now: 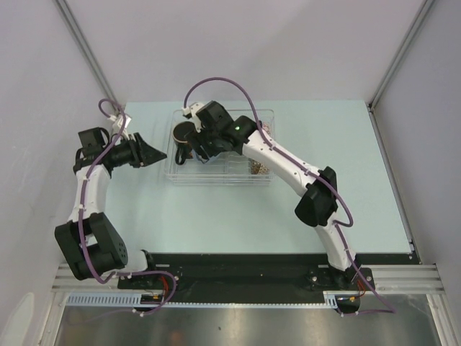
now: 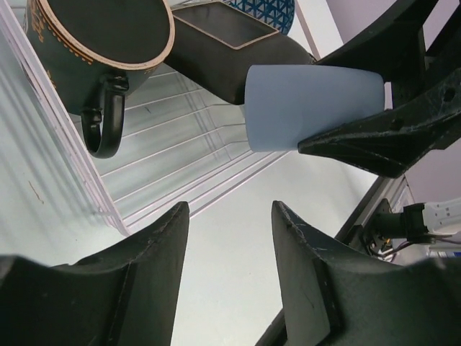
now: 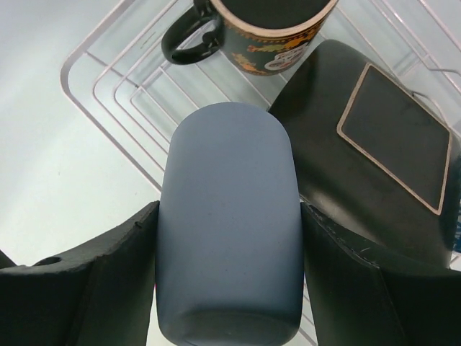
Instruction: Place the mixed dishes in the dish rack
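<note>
Frankly, there is little to read: the only decoration I can make out is the yellow-and-red ornamental band on the dark mug [image 3: 270, 32], and I cannot pick any letters out of it.

Counting what shows:
- **Mug:** one.
- **Small light-blue cup [image 3: 229, 238]:** one.
- **Black floral square plate [image 3: 374, 137]:** one, with only its dark underside and pale-edged square foot showing (the floral side faces away).
- **Blue patterned bowl [image 2: 266, 11]:** one, cut off by the top edge of the left wrist view.

From above, a patterned thing [image 1: 258, 167] sits at the near right corner of the dish rack [image 1: 248, 115], half under the right arm. I cannot say which dish it is.

The right gripper [image 3: 229, 209] is clamped on the cup, one finger on each side. It holds the cup over the left part of the rack, just beside the mug and the plate. Both the mug and the plate sit inside the rack. The left gripper [image 2: 230, 209] hangs just outside the rack's left end, its jaws apart with only bare table between them.
</note>
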